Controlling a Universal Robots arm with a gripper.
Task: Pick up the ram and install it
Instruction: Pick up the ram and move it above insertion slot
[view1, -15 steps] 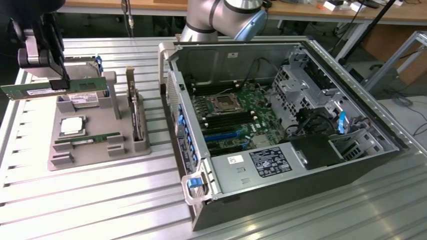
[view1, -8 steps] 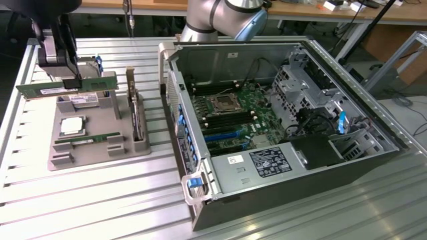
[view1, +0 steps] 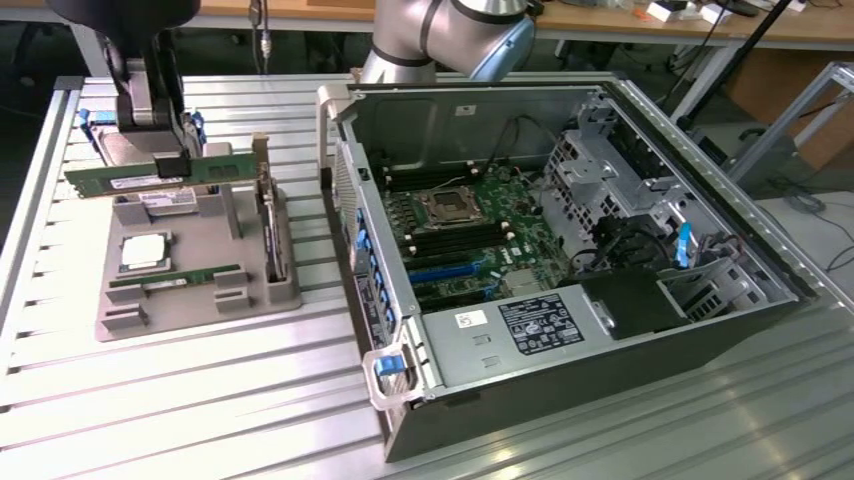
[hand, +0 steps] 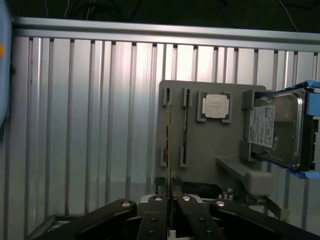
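One ram stick (view1: 114, 180) hung pinched near mid-length in the tool (view1: 170, 170), long edge roughly level, well above the grey holder tray (view1: 200, 235). Its twin (view1: 174, 277) lay in a slot nearer the front, beside the silver processor chip (view1: 144, 251), with an upright expansion card (view1: 271, 225) at the tray's edge, all on the ribbed metal counter (view1: 160, 390). With so thin a board held at one spot, it could probably pivot or slip, and a tilted stick would likely jam against the slot or clip the wall of the open computer case (view1: 601, 340). The exterior view gave the motherboard (view1: 481, 210) inside that case. The wrist view gave the stick edge-on between the fingers (hand: 152, 210), and a hard drive (hand: 277, 127) beside the tray.
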